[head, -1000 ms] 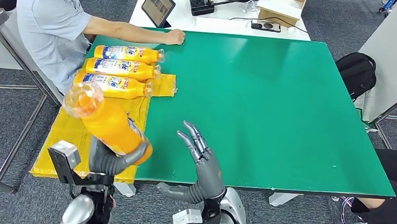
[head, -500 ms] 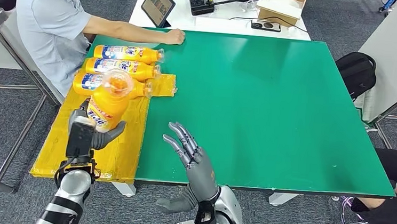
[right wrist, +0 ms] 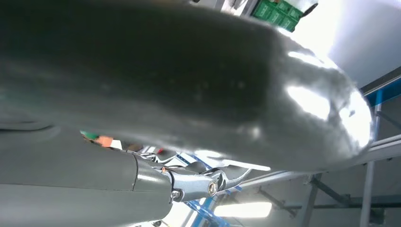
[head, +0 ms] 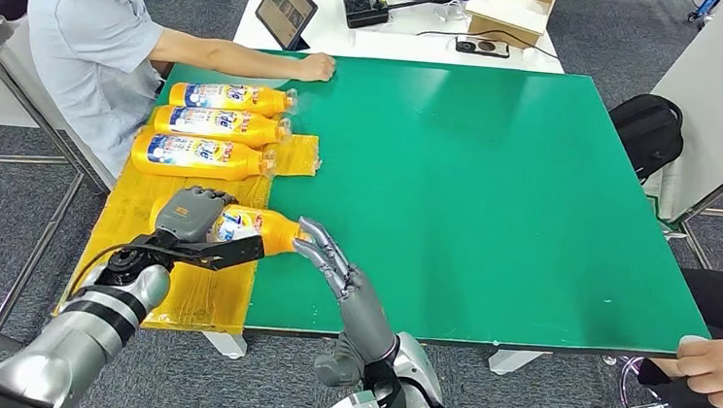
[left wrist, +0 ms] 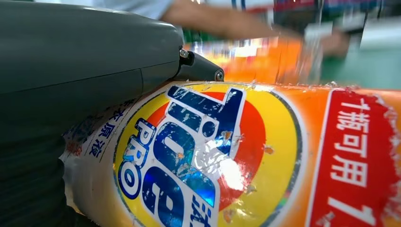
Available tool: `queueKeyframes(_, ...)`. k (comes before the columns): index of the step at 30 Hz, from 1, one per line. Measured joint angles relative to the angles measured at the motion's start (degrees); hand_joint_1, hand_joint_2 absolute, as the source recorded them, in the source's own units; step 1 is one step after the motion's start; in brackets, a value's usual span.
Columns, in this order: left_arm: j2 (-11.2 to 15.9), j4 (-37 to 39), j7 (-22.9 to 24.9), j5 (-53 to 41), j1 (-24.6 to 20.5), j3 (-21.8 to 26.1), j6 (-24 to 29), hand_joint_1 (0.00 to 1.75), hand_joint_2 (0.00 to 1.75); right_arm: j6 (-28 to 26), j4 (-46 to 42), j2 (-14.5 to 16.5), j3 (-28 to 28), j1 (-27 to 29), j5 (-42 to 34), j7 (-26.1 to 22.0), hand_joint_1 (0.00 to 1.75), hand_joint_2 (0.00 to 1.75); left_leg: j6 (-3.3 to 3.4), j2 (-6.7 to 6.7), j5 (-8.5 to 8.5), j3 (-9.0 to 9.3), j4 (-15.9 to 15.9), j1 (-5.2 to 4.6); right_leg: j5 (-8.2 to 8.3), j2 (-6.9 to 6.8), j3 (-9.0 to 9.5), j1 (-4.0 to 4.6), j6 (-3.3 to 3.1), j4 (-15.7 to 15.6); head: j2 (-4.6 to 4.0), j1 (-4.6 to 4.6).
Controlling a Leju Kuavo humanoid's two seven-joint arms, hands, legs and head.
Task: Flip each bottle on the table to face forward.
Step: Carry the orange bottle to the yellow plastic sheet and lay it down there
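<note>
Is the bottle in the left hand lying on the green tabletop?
No, the left hand holds the orange bottle over the yellow mat, beside the green tabletop.

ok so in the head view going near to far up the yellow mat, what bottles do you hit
bottle held by the left hand → third bottle → second bottle → farthest bottle, beside the person's hand

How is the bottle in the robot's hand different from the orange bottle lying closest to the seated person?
The held bottle is gripped by the left hand, its neck beside the right hand; the far bottle lies untouched. The held bottle sits at the near end of the row, the far bottle nearest the person. Both are orange, lying sideways, labels up.
</note>
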Motion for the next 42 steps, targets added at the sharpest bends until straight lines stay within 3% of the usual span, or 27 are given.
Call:
queueKeyframes(11,2.5,13.8,0.4,2.5,-8.3,-2.1,-10.8,1.75,1.75,3.2,-0.1,-0.1,0.1,0.1,-3.2,0.0,0.0,0.0,0.0,-0.01,0.0,0.03,0.0,0.0,-0.01,0.0,0.03,0.0,-0.01,0.0,0.0,0.01)
queueKeyframes(12,2.5,14.3,0.3,2.7,-8.6,-2.1,-11.1,1.68,1.75,3.3,-0.1,-0.1,0.1,0.1,-3.2,0.0,0.0,0.0,0.0,-0.01,0.0,0.03,0.0,0.0,0.0,0.0,0.04,0.0,-0.01,0.0,0.0,0.01)
queueKeyframes(13,2.5,14.8,0.2,2.9,-8.9,-2.0,-11.3,1.44,1.75,3.3,-0.1,-0.1,0.1,0.1,-3.2,0.0,0.0,0.0,0.0,-0.01,0.0,0.03,0.0,0.0,0.0,0.0,0.04,0.0,-0.01,0.0,0.0,0.01)
queueKeyframes(16,2.5,16.1,0.3,5.1,-9.8,-1.6,-14.4,0.22,1.75,3.6,-0.1,-0.1,0.0,0.1,-3.5,0.0,0.0,0.0,0.0,-0.01,0.0,0.05,0.0,0.0,0.0,0.0,0.05,0.0,0.0,0.0,0.0,0.01)
queueKeyframes(17,2.4,16.4,0.4,6.2,-10.2,-1.2,-16.4,0.03,1.75,3.8,-0.1,-0.1,-0.1,0.1,-3.7,0.0,0.0,0.0,0.0,-0.01,0.0,0.07,0.0,0.0,0.0,0.0,0.07,0.0,0.0,0.0,0.0,-0.01)
queueKeyframes(23,2.2,17.5,-1.5,11.5,-11.5,1.3,-24.5,0.0,1.75,4.6,0.2,0.0,-0.6,0.1,-4.5,0.0,0.0,0.0,-0.01,-0.01,0.0,0.12,0.0,0.0,-0.01,0.0,0.11,0.0,-0.01,0.0,0.0,0.0)
queueKeyframes(29,3.0,17.5,-11.7,16.2,-12.0,3.6,-32.3,0.0,1.75,5.3,0.7,0.3,-0.8,0.0,-5.2,0.0,0.0,0.0,-0.02,-0.04,0.06,0.11,0.0,0.0,-0.01,-0.02,0.12,0.0,-0.01,0.1,0.0,0.02)
queueKeyframes(36,3.6,15.1,-17.9,22.0,-12.6,5.4,-35.0,0.0,1.75,6.0,1.6,0.4,-0.8,-0.6,-5.6,0.0,0.0,0.0,-0.02,-0.05,0.06,0.08,0.0,0.0,-0.01,-0.03,0.11,0.0,-0.01,0.1,0.0,0.01)
queueKeyframes(42,3.6,13.2,-19.2,23.5,-12.6,6.3,-34.6,0.0,1.75,6.0,2.1,0.4,-0.8,-0.9,-5.6,0.0,0.0,0.0,-0.02,-0.04,0.06,0.08,0.0,0.0,-0.01,-0.02,0.09,0.0,-0.01,0.1,0.0,0.01)
